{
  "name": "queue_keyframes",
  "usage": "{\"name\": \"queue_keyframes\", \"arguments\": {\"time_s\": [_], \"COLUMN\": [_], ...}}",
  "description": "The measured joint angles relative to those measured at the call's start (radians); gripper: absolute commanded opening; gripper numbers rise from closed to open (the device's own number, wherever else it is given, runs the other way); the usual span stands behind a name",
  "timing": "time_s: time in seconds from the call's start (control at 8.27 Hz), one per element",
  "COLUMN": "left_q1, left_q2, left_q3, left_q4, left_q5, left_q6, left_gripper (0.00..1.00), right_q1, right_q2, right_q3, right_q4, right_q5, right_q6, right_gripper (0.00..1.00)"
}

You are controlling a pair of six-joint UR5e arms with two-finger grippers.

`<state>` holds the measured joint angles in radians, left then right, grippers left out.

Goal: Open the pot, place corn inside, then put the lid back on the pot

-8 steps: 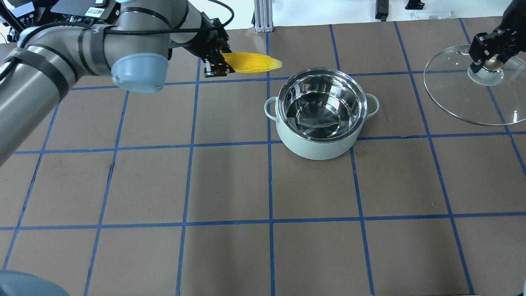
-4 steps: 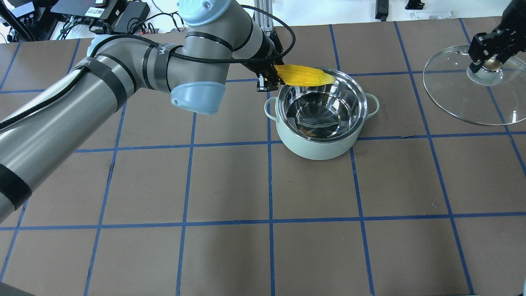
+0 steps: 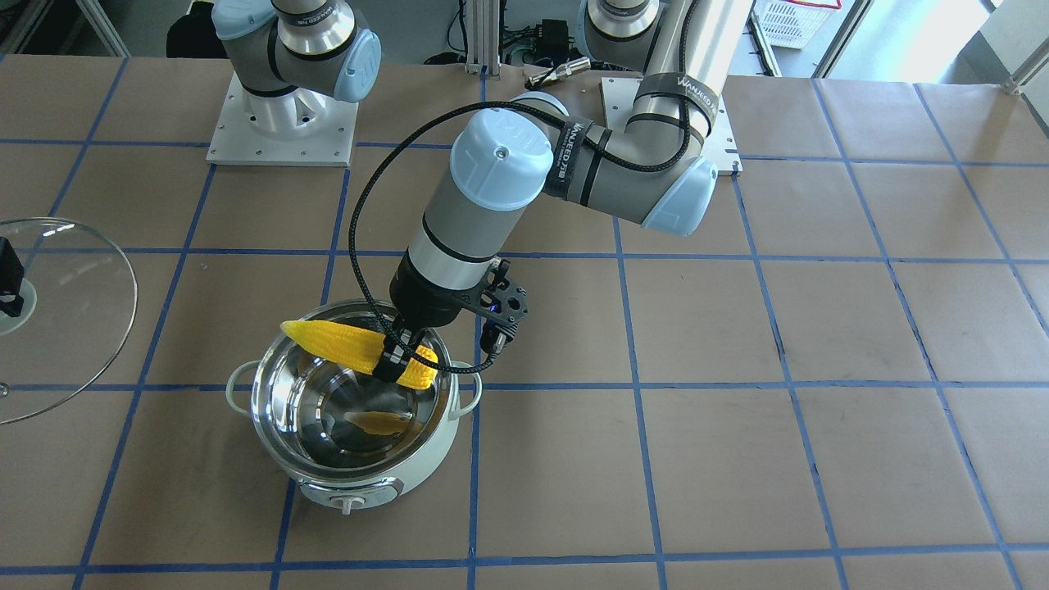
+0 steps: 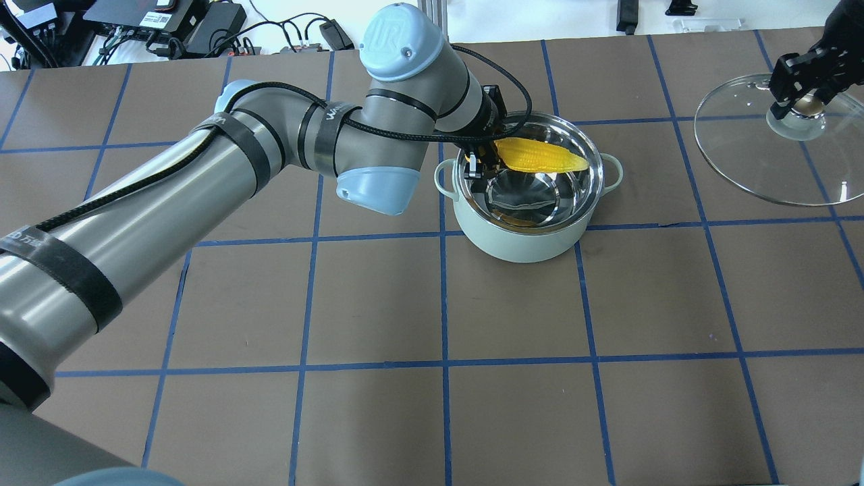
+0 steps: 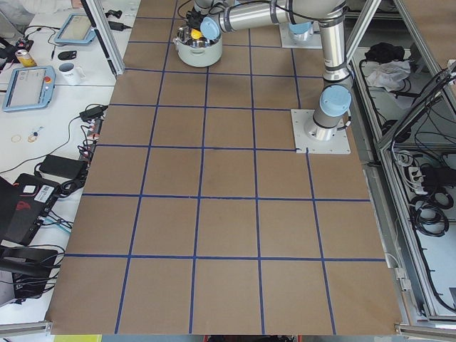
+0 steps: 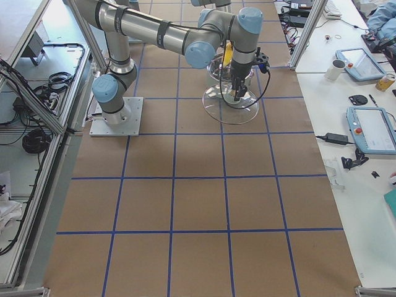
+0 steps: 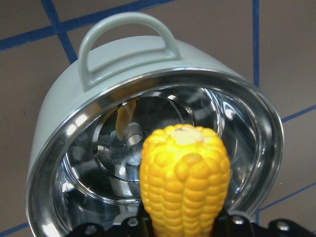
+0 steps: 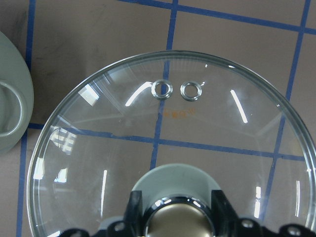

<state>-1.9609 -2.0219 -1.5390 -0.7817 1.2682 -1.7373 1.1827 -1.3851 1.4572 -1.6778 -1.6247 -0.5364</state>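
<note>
The mint-green pot (image 4: pixel 520 243) stands open, its steel bowl holding nothing but reflections. My left gripper (image 4: pixel 487 162) is shut on the thick end of the yellow corn (image 4: pixel 540 156). It holds the cob level over the far half of the pot's opening, tip pointing to the view's right. The left wrist view shows the corn (image 7: pixel 185 182) just above the pot rim (image 7: pixel 266 123). My right gripper (image 4: pixel 803 101) is shut on the knob of the glass lid (image 4: pixel 742 155) and holds it to the right of the pot, apparently off the table. The lid (image 8: pixel 123 138) fills the right wrist view.
The table is brown paper with a blue tape grid. The two arm bases (image 3: pixel 283 123) sit at the robot's edge. An aluminium post (image 4: pixel 432 27) and cables lie beyond the far edge. My left arm's wrist (image 4: pixel 371 189) hangs just left of the pot.
My left arm has swung right with the corn, from behind and left of the pot to over its opening. The right gripper and lid have not moved.
</note>
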Motion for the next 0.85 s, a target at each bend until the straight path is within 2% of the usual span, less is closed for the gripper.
{"name": "queue_keyframes", "arguments": {"time_s": [0.12, 0.24, 0.36, 0.48, 0.73, 0.85], "left_q1": [-0.009, -0.013, -0.016, -0.017, -0.018, -0.021], "left_q2": [-0.014, -0.027, -0.043, -0.053, -0.045, -0.035], "left_q3": [-0.003, -0.005, -0.005, -0.005, -0.001, 0.000], "left_q4": [0.005, 0.007, 0.009, 0.011, 0.012, 0.014], "left_q5": [-0.001, -0.001, 0.000, 0.000, 0.002, 0.002], "left_q6": [-0.003, 0.000, 0.001, -0.002, -0.007, -0.010], "left_gripper": [0.00, 0.33, 0.79, 0.87, 0.96, 0.96], "right_q1": [0.000, 0.000, 0.000, 0.000, 0.000, 0.000], "right_q2": [0.000, 0.000, 0.000, 0.001, 0.001, -0.001], "right_q3": [0.000, 0.000, 0.000, 0.000, 0.000, 0.000], "right_q4": [0.002, 0.002, 0.003, 0.003, 0.004, 0.004], "right_q5": [0.002, 0.002, 0.003, 0.005, 0.007, 0.008], "right_q6": [0.000, 0.000, 0.000, 0.000, 0.000, 0.000], "right_gripper": [0.19, 0.19, 0.19, 0.18, 0.18, 0.18]}}
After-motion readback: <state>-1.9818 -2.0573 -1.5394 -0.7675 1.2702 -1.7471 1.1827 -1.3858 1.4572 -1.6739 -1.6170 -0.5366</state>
